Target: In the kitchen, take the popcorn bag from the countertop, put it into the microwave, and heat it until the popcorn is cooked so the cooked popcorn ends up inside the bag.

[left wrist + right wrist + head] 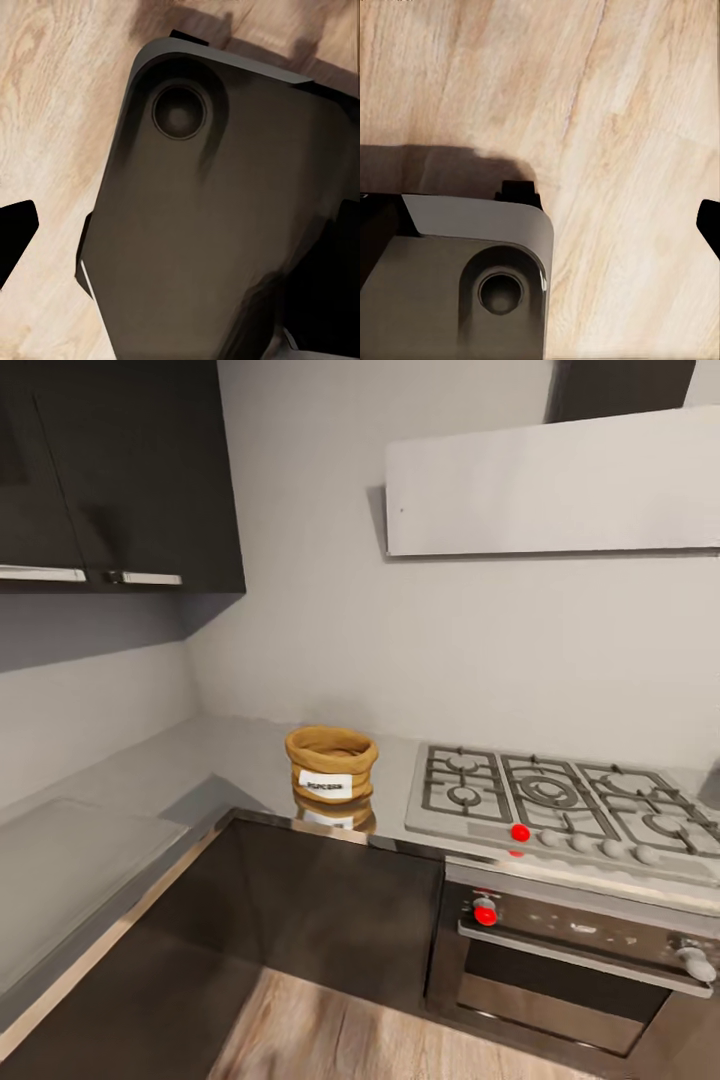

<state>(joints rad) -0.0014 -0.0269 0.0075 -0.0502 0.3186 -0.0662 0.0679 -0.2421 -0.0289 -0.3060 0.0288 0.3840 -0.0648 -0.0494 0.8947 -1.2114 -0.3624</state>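
The small tan-orange cloth popcorn bag (331,765) with a rolled rim and a white label stands upright on the smooth, reflective grey steel countertop (150,780), near its front edge, just beside the gas hob but not touching it. Its mouth is open; what lies inside cannot be made out from the head view. A mirror image of the sack shows on the glossy steel under it.

At the bag's three o'clock sits the pale grey gas hob (560,805) with darker cast grates and a row of round knobs, one of them red. Below it is the dark steel oven (575,960) with a bar handle. At twelve o'clock rises the plain grey wall — a flat white hood (550,485) hangs at about one o'clock, dark glossy wall cabinets (120,470) at ten.

The wrist views show the robot's dark, rounded-cornered base (217,217) over the pale wood-grain floor (637,150). Whether either gripper's fingers are apart or together cannot be told.
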